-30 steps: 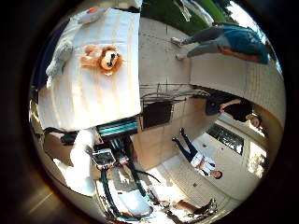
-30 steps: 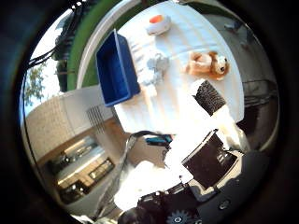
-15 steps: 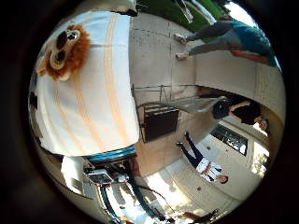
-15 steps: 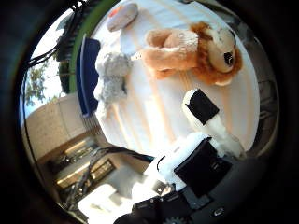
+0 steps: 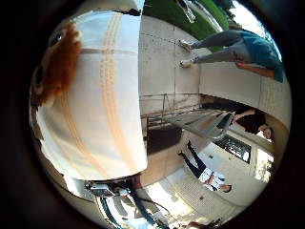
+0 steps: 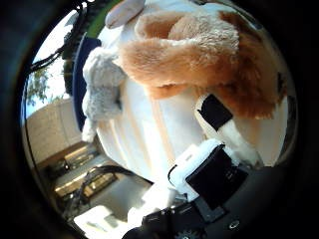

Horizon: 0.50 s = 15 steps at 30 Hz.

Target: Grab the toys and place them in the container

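Outdoor paving surrounds your cloth-covered worktop [image 5: 109, 119]. Lion toy [image 6: 199, 55]: lying on worktop, filling the view, so close under your hand [image 6: 214, 169], fingers apart, none curled on it. Grey toy [image 6: 102, 89]: beside lion, against blue container [image 6: 79, 84]

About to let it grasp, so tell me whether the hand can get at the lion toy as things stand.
Probably yes. The lion toy fills much of the thumb side view, so it lies close under the palm, and the hand reaches toward it with nothing between. The grey plush toy lies apart beside it.

Blue container [image 6: 79, 74] mostly behind grey plush toy [image 6: 102, 89]
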Tool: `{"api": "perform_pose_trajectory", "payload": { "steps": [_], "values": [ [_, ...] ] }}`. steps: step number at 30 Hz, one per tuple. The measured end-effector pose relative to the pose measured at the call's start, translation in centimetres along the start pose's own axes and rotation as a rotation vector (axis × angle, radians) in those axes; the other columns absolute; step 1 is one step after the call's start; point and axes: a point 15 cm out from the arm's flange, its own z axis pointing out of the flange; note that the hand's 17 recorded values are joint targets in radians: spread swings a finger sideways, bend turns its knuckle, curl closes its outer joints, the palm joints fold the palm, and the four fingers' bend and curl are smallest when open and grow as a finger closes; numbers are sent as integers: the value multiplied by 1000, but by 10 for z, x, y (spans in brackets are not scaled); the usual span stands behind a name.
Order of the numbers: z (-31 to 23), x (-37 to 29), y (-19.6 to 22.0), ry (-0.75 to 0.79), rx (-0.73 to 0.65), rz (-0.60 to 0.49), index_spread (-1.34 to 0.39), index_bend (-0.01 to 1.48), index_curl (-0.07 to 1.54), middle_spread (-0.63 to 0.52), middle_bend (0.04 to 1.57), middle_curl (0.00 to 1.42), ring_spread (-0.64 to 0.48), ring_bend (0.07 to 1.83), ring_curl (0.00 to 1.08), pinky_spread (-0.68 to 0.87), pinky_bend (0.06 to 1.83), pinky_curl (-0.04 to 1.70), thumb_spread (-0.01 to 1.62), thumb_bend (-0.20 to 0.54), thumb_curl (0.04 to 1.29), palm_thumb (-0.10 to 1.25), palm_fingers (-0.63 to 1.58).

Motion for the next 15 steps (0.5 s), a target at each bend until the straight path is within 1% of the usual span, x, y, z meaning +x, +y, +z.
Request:
{"api": "perform_pose_trajectory", "payload": {
  "steps": [3,4,5,7,8,9,10,11,12,14,15],
  "values": [
    [4,-5,-7,7,-15,-22,-124,179,300,-10,213,335,263,415,342,396,429,201,1142,-20,382,743,397],
    [4,-5,-8,12,-19,-27,-128,168,295,-29,252,349,261,460,348,399,438,194,1141,-17,385,758,508],
    [4,-5,-8,14,-21,-29,-154,166,292,-53,310,370,237,555,375,405,456,190,1139,-13,388,775,696],
    [1,-6,-8,17,-18,-33,-174,147,281,-68,343,382,216,594,375,402,489,187,1133,-14,391,788,778],
    [-1,-8,-7,18,-17,-37,-223,87,249,-84,471,433,184,744,423,405,596,213,1131,-10,396,808,1060],
    [-2,-10,-7,19,-18,-42,-251,86,237,-98,524,464,164,819,455,399,628,228,1126,-13,400,820,1068],
    [-3,-11,-7,20,-18,-44,-279,105,237,-114,596,508,141,918,510,398,678,261,1124,-11,407,836,1088],
    [-8,-12,-7,24,-10,-47,-295,116,236,-121,627,529,132,955,533,400,697,273,1123,-12,410,842,1079],
    [-16,-14,-6,31,1,-50,-331,127,226,-136,694,569,106,1029,576,398,754,302,1118,-12,415,857,1085],
    [-30,-19,2,36,7,-57,-395,167,211,-162,800,641,65,1122,636,390,889,362,1113,-12,426,884,1100],
    [-36,-22,6,35,4,-61,-411,179,209,-168,824,659,52,1133,646,385,925,376,1112,-13,430,889,1102]
  ]
}}
